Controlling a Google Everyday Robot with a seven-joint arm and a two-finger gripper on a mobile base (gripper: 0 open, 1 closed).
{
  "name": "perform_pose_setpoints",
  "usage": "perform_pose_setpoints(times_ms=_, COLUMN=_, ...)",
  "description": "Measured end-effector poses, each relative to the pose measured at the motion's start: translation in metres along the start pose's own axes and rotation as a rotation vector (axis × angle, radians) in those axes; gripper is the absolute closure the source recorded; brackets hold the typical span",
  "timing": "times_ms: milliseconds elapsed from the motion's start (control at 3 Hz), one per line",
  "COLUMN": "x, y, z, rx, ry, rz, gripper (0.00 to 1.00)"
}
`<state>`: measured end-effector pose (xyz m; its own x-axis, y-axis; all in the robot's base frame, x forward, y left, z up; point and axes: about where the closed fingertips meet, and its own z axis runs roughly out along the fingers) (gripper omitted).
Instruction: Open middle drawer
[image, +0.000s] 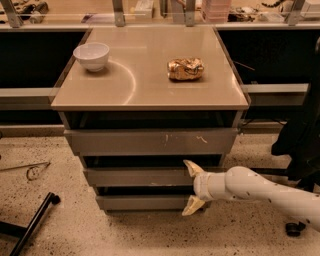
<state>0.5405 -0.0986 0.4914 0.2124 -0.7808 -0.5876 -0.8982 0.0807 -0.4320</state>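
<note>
The drawer unit has three grey handleless fronts under a tan top. The middle drawer (140, 176) is the medium-width front, between the widest scratched top front (150, 141) and the narrowest bottom front (145, 202). My gripper (191, 188) comes in from the right on a white arm and sits at the right end of the middle drawer front. Its two tan fingers are spread apart, the upper fingertip (191, 167) at the front's top edge and the lower one (190, 206) below it, over the bottom front. It holds nothing.
A white bowl (91, 55) and a crumpled brown snack bag (185, 69) lie on the tan top (145, 90). A black chair leg (30, 225) and a thin wire (27, 170) lie on the speckled floor at the left. A dark object (300, 135) stands at the right.
</note>
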Motion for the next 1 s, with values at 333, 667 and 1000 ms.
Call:
perform_pose_setpoints(times_ms=333, x=0.02, y=0.0, z=0.026, rx=-0.044, ry=-0.002, rz=0.023, gripper=0.0)
perform_pose_setpoints(times_ms=667, x=0.039, y=0.004, z=0.057, rx=-0.1, ry=-0.007, rz=0.048, gripper=0.0)
perform_pose_setpoints(times_ms=1000, x=0.039, y=0.004, z=0.058, rx=-0.1, ry=-0.007, rz=0.048, gripper=0.0)
